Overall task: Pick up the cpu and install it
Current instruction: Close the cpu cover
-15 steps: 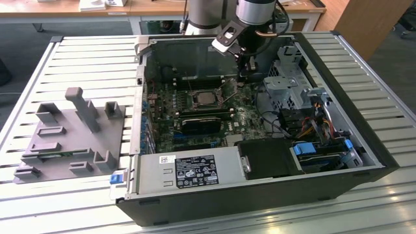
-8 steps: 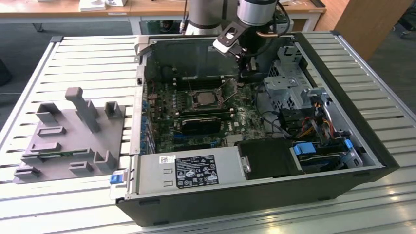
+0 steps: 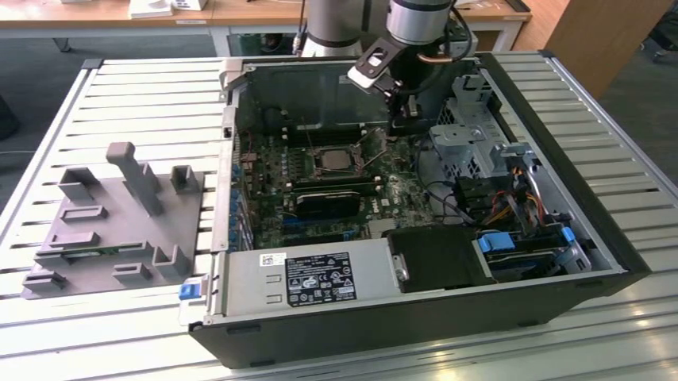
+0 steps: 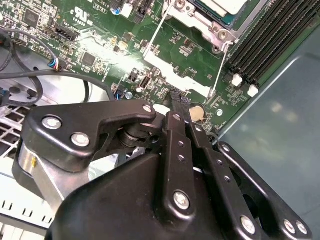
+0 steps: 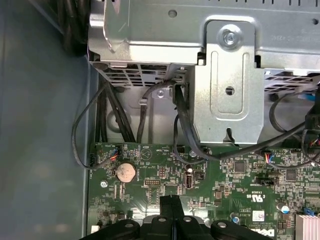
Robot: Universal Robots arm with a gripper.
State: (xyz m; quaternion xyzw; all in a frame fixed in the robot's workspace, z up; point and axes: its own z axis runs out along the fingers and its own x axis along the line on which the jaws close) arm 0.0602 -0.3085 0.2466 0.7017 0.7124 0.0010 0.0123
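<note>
Exterior view first: an open case (image 3: pixel 424 337) lies on a slatted table (image 3: pixel 127 103), with a grey holder (image 3: pixel 117 230) beside it on that view's left. The gripper (image 3: pixel 401 127) hangs inside the case, low over the board (image 3: pixel 265 171), near the drive cage (image 3: pixel 477 135). The cpu (image 3: pixel 337 159) is well apart from the holder. It lies flat in the socket (image 3: pixel 313 151) in the middle of the board, silver top up. In both wrist views the black fingers (image 4: pixel 172 130) are pressed together at their tips, and nothing can be seen between them, so the gripper (image 4: pixel 177 97) looks clenched and empty. From the gripper, the cpu lies toward the exterior view's left and a little nearer that camera, close but not under the fingertips. In the second wrist view, a corner of the cpu (image 4: pixel 217 3) sits inside the socket's metal frame (image 4: pixel 197 20), with thin wire levers (image 4: pixel 220 70) running from the frame toward the fingertips. Being square, the chip has no long axis, and its edges run with the board's edges. In the first wrist view, the gripper (image 5: pixel 172 200) points at bare board near a coin cell (image 5: pixel 126 172). Judging by this, the chip is placed, though whether the frame is latched cannot be told.
</note>
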